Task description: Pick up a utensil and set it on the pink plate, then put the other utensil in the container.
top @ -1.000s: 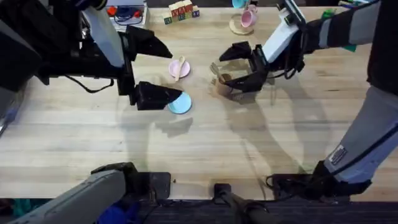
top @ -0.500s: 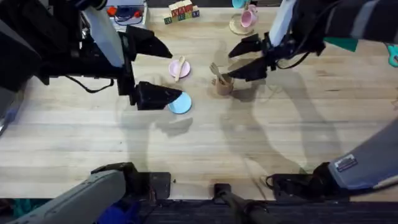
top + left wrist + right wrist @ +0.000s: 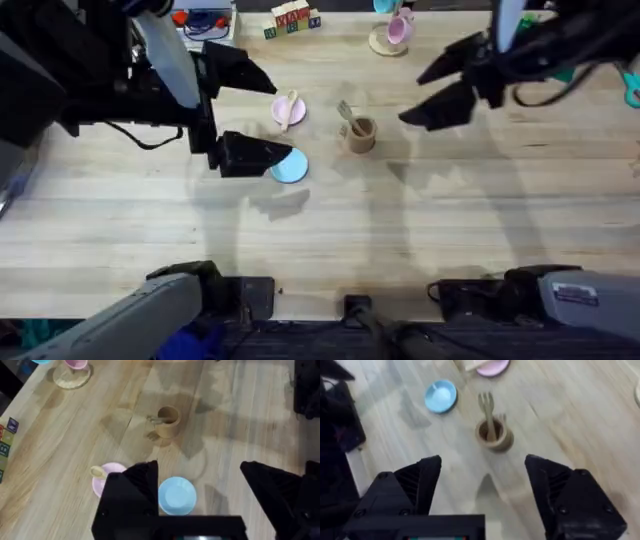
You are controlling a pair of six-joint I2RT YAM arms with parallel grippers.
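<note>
Both jaws stand spread and empty, since the spoon [image 3: 291, 108] lies on the pink plate [image 3: 280, 115] and the fork [image 3: 349, 115] stands in the container [image 3: 360, 134], so nothing looks left.

Room light was even and fairly bright; the table [image 3: 330, 240] showed no glare. Soft, multiple-edged shadows lay on the wood below the right gripper [image 3: 440, 88] and beside the left gripper [image 3: 243, 112], suggesting several overhead lamps. The right wrist view was motion-blurred, the container [image 3: 494, 435] ahead of its fingers smeared. Left wrist fingers [image 3: 131, 500] were dark and slightly soft up close.
</note>
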